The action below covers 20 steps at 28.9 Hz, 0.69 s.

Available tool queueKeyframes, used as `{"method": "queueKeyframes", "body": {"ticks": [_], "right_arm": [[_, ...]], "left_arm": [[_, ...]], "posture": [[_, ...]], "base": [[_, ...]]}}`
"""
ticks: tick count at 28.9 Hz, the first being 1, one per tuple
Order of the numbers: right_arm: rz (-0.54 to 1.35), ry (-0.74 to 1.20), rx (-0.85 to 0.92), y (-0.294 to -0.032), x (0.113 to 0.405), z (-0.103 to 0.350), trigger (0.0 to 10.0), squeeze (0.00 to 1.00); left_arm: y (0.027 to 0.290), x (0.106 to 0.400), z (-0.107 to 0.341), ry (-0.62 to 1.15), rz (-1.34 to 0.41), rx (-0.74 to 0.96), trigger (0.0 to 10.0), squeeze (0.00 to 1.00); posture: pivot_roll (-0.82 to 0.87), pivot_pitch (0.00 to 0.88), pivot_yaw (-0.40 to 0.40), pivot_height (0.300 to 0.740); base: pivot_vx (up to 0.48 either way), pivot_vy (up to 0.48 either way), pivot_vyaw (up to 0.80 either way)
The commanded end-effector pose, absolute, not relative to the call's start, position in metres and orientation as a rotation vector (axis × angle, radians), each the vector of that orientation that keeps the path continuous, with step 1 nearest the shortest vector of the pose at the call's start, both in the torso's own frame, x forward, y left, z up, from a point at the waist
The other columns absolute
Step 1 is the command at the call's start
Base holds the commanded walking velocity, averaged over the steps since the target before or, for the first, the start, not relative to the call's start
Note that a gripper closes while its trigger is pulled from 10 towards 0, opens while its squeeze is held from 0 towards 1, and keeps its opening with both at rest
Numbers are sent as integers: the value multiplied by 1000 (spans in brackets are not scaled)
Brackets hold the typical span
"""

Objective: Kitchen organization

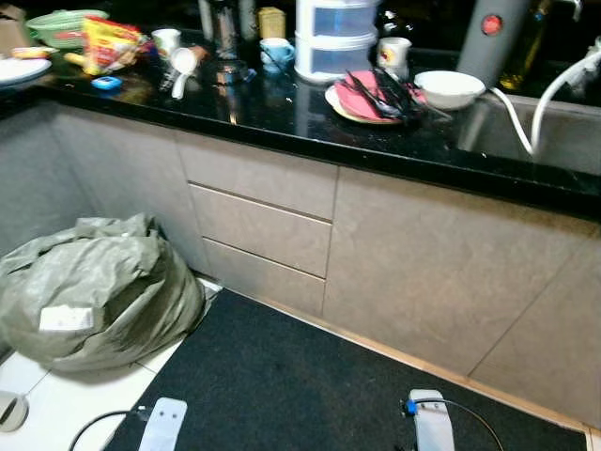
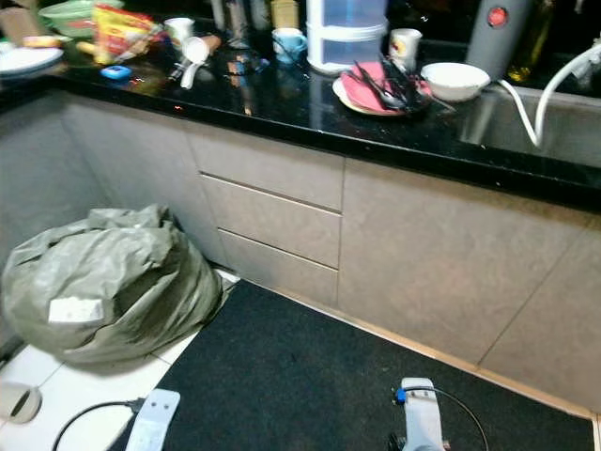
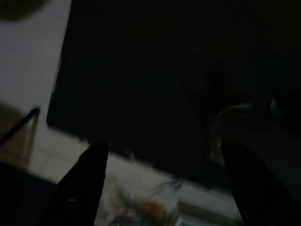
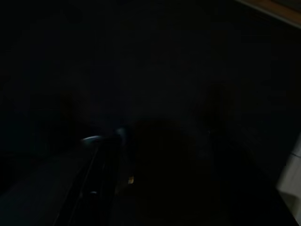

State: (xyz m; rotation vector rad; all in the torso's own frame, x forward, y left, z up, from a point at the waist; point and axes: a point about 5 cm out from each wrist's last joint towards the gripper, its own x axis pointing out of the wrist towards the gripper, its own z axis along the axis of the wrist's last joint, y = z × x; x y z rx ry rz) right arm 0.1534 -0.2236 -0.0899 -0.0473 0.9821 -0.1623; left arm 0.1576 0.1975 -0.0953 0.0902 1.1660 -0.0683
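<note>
The left pincer (image 3: 162, 183) is hanging low over the black floor mat (image 1: 310, 385), its two dark fingers (image 3: 89, 181) spread wide and gripping nothing. The right pincer is hanging idle in the dark, and I cannot tell whether it is parted or closed. Well beyond and above both, the black table (image 1: 282, 117) is carrying a pink plate (image 1: 362, 99) with dark utensils (image 1: 380, 92) lying lengthwise across it, beside a white bowl (image 1: 449, 87). A grey sack (image 1: 94, 291) is slumping on the floor to the left.

I count three cups (image 1: 166, 39) (image 1: 276, 53) (image 1: 394, 54), one white bowl (image 1: 449, 88), one pink plate (image 1: 362, 99), one green bag (image 1: 99, 291).
</note>
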Motion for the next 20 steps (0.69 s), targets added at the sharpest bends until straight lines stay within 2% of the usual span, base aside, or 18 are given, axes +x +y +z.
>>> {"method": "queueKeyframes", "body": {"ticks": [1, 8, 20], "right_arm": [[-164, 934, -19, -218, 164, -86, 10000, 0], [-181, 921, -1, -216, 167, -85, 10000, 0], [-187, 908, 23, -214, 169, -84, 10000, 0]], "left_arm": [[205, 155, -95, 1166, -40, 86, 10000, 0], [207, 158, -94, 1157, -32, 82, 10000, 0], [207, 160, -92, 1150, -48, 98, 10000, 0]], "posture": [[-40, 0, 60, 740], [-40, 0, 68, 740], [-24, 0, 65, 740]], "base": [[382, 0, 0], [374, 0, -65], [355, 0, -781]]}}
